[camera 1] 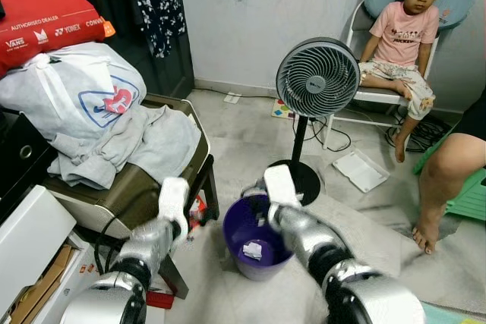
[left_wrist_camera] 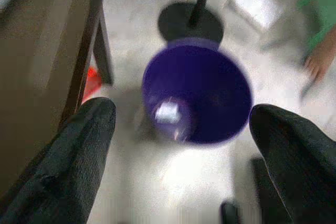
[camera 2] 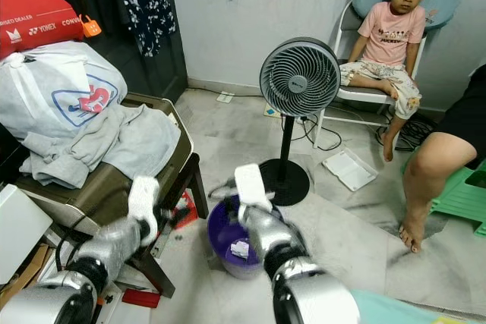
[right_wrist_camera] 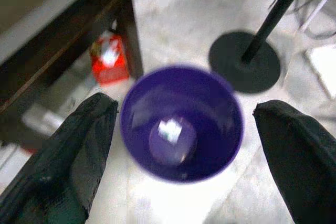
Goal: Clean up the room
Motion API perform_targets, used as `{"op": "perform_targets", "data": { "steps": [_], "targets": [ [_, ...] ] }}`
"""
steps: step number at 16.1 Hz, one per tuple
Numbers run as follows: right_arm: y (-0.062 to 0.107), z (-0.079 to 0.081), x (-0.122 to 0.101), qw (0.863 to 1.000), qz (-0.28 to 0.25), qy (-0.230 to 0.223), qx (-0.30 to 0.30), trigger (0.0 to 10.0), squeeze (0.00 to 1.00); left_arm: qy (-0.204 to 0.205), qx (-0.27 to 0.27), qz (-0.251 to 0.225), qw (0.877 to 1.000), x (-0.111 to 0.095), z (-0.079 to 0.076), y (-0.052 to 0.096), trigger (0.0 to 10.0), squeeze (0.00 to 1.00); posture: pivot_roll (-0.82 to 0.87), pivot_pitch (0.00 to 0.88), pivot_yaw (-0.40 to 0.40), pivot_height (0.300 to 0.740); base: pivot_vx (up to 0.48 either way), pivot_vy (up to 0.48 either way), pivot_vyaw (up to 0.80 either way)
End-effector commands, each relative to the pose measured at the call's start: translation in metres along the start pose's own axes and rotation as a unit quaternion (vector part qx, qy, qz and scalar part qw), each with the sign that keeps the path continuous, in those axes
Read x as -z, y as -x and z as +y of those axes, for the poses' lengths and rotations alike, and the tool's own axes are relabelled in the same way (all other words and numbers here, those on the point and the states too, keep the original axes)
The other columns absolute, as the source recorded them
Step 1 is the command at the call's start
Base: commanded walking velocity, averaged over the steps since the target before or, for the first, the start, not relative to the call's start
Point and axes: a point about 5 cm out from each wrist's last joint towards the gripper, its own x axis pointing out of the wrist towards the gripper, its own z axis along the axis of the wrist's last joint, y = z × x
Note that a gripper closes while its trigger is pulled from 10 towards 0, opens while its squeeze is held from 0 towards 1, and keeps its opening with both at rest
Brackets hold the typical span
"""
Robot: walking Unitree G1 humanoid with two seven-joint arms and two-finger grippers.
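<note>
Right now everything turns on the purple bin (camera 1: pixel 258 246), which stands upright on the floor in front of the fan (camera 1: pixel 317 80), its mouth facing straight up and its long axis vertical. Inside it, on the bottom, lies a small white scrap (right_wrist_camera: pixel 169 128). The right gripper (right_wrist_camera: pixel 184 150) hangs directly above the bin, looking down at a slant into its mouth, and its two black fingers (right_wrist_camera: pixel 79 150) are spread wide with nothing between them, one on each side of the rim. The left gripper (left_wrist_camera: pixel 184 156) is also near the bin but off toward the side where the brown stool (camera 1: pixel 129 195) stands; its fingers are spread apart too and hold nothing, and the bin lies ahead of them and slightly away from the stool. Of the two, the right arm looks the nearer and the better lined up, since the bin's opening sits squarely between its fingertips. A red carton (right_wrist_camera: pixel 109 59) lies on the floor beside the bin, tucked against the stool's dark leg, closer to the left gripper. Beyond the bin, past the fan's black base, a flat white tray (camera 1: pixel 361 170) rests on the floor. If more rubbish is to go in, my guess is that the carton is the nearest candidate, though it sits partly under the stool.
</note>
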Motion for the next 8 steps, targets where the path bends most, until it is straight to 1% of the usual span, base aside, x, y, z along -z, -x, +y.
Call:
{"op": "perform_targets", "data": {
  "steps": [1, 2, 3, 4, 6, 7, 8],
  "targets": [
    [0.002, 0.001, 0.026, 0.999, 0.048, 0.022, 0.001, 10.0, 0.0, -0.05, -0.006, 0.051, 0.997, 0.018, 0.003, 0.003, 10.0, 0.0, -0.05, 0.0, 0.011, 0.74, 0.0, 0.0, 0.0],
    [0.004, 0.0, 0.036, 0.997, 0.069, 0.02, 0.001, 10.0, 0.0, -0.076, -0.01, 0.074, 0.994, 0.027, 0.003, 0.005, 10.0, 0.0, -0.05, 0.0, 0.01, 0.74, 0.0, 0.0, 0.0],
    [0.003, 0.0, 0.034, 0.998, 0.066, 0.025, -0.002, 10.0, 0.0, -0.097, -0.021, 0.091, 0.991, 0.035, 0.006, 0.007, 10.0, 0.0, -0.07, 0.0, 0.01, 0.74, 0.0, 0.0, 0.0],
    [0.003, 0.0, 0.033, 0.998, 0.064, 0.028, -0.002, 10.0, 0.0, -0.114, -0.023, 0.095, 0.989, 0.037, 0.006, 0.007, 10.0, 0.0, -0.07, 0.0, 0.011, 0.74, 0.0, 0.0, 0.0],
    [0.003, 0.0, 0.035, 0.997, 0.065, 0.037, -0.006, 10.0, 0.0, -0.159, -0.005, 0.095, 0.983, 0.037, -0.002, 0.005, 10.0, 0.0, -0.06, 0.0, 0.005, 0.74, 0.0, 0.0, 0.0],
    [0.003, 0.001, 0.034, 0.996, 0.064, 0.055, -0.012, 10.0, 0.0, -0.169, 0.001, 0.091, 0.981, 0.036, -0.005, 0.004, 10.0, 0.0, -0.06, 0.0, 0.003, 0.74, 0.0, 0.0, 0.0],
    [0.003, 0.003, 0.035, 0.995, 0.064, 0.068, -0.017, 10.0, 0.0, -0.169, 0.001, 0.09, 0.981, 0.036, -0.005, 0.004, 10.0, 0.0, -0.06, 0.0, 0.001, 0.74, 0.0, 0.0, 0.0]
  ]
}}
